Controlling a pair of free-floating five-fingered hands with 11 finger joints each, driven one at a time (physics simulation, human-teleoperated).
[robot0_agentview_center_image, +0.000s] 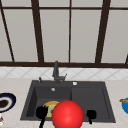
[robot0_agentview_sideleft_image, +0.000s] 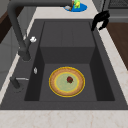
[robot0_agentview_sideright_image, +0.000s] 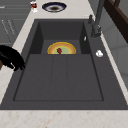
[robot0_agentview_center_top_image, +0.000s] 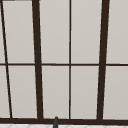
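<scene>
Yellow-rimmed plate (robot0_agentview_sideleft_image: 66, 81), greenish centre with a red bit, lies in the sink (robot0_agentview_sideleft_image: 67, 32); right hand (robot0_agentview_sideleft_image: 100, 20) hangs curled, holding nothing.

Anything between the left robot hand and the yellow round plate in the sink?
Nothing visible: the left robot hand sits beside the yellow round plate. In the front view a big red ball overlaps the plate's right side, toward the right robot hand.

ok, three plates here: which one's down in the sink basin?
The round yellow-rimmed plate with a green centre, lying flat on the basin floor. The dark blue plate and the bright blue plate both sit on the counter.
</scene>
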